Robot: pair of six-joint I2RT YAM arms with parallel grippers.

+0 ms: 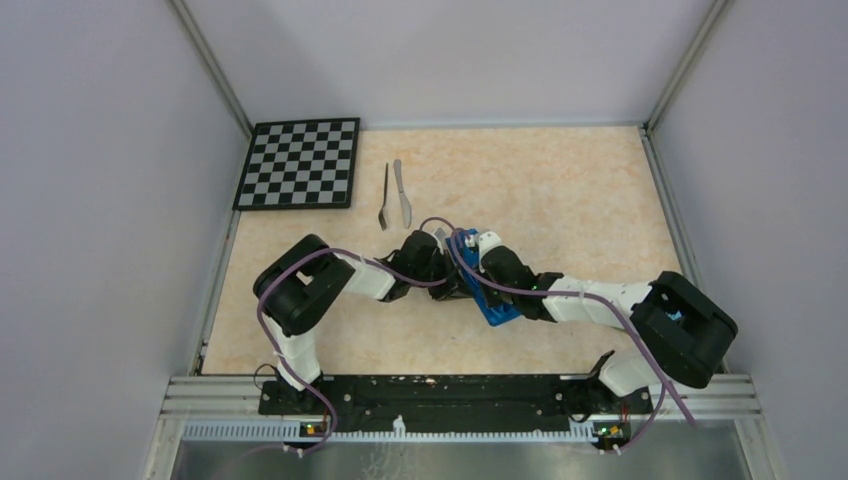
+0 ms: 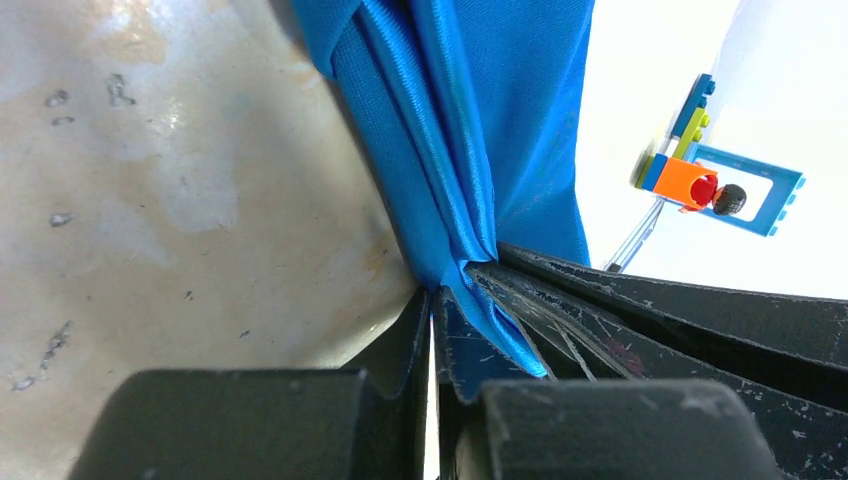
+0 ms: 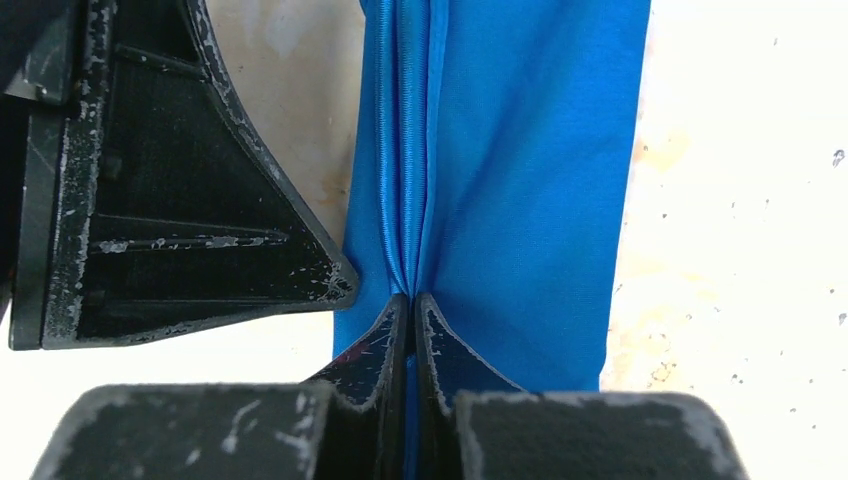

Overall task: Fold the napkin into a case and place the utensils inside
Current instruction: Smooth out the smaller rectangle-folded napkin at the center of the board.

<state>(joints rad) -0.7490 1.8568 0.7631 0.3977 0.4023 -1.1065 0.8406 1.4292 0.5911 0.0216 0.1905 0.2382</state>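
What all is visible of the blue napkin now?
The napkin is bright blue, plain, slightly shiny cloth, gathered into a narrow strip with lengthwise folds. It is at the middle of the table, mostly hidden in the top view. The left gripper and right gripper each pinch a fold of it, close together.

I can read no text, label, brand, number or sign in any of my three views. The checkerboard (image 1: 298, 163) carries only black and white squares, and the napkin (image 3: 520, 200) is plain blue cloth with no print on it.
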